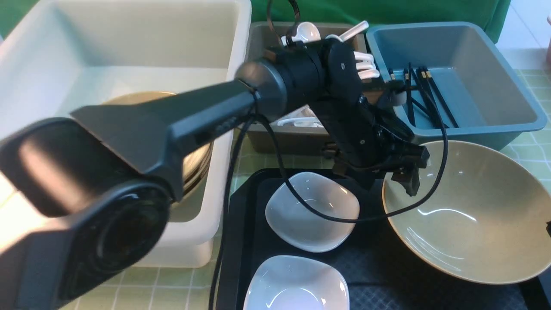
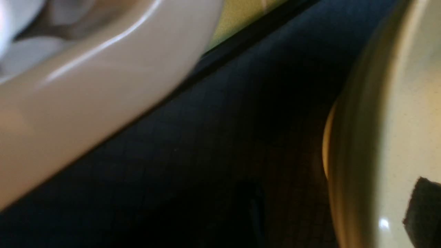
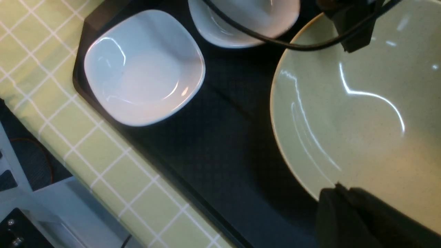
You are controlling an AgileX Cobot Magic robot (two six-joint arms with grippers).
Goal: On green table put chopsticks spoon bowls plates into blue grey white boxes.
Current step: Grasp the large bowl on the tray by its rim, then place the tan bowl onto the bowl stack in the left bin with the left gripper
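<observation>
A wide tan bowl is held up over the right side of a black tray. My left gripper stands open astride its far-left rim, and one finger hangs inside the bowl. My right gripper is shut on the bowl's near-right rim. Two white plates lie on the tray's left side. Black chopsticks lie in the blue box. White spoons fill the grey box. More tan bowls are stacked in the white box.
The left arm's forearm and cable cross over the white box, the grey box and the bowl. The green table shows beside the tray, and its near edge runs close to the tray.
</observation>
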